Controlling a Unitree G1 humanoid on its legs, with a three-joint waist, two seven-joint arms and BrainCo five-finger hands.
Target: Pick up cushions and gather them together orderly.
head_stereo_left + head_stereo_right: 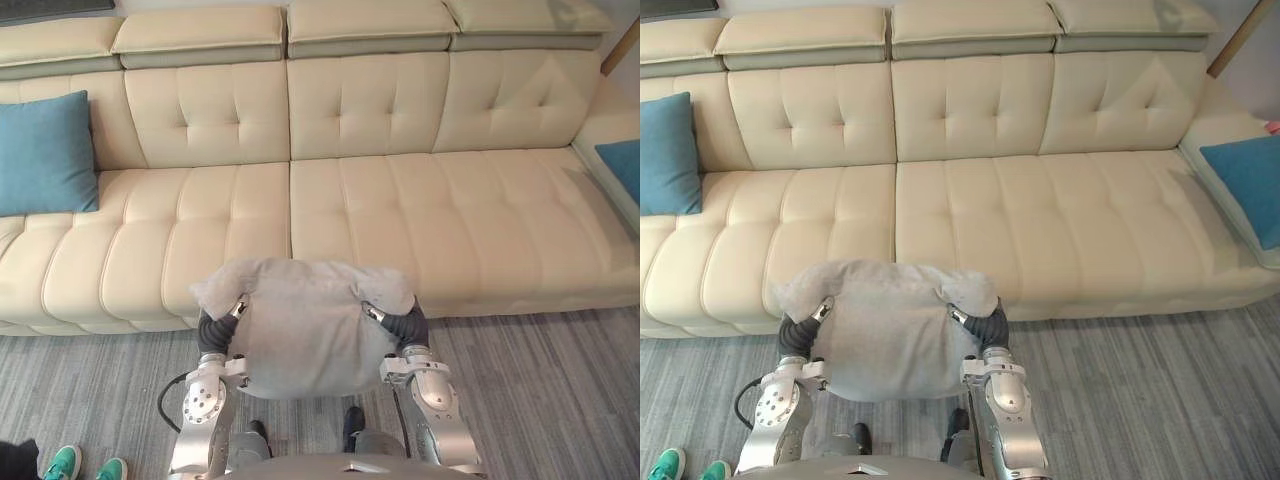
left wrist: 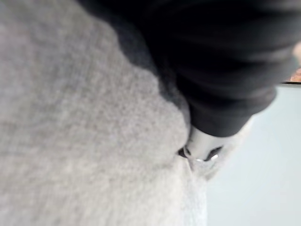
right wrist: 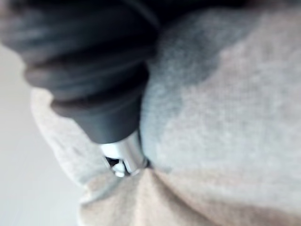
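Early days: I've got the grey cushion [image 1: 300, 335] pressed between left hand [image 1: 237, 309] and right hand [image 1: 374, 313] in front of the sofa [image 1: 400, 210], can't tell their grip, while the left blue cushion [image 1: 45, 152] and right blue cushion [image 1: 1245, 185] sit at opposite sofa ends.

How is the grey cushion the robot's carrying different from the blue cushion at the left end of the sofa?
The grey cushion is held up between the left hand and right hand before the sofa; the blue cushion leans on its backrest. The grey cushion looks rumpled; the blue cushion flat and square. Both are throw cushions.
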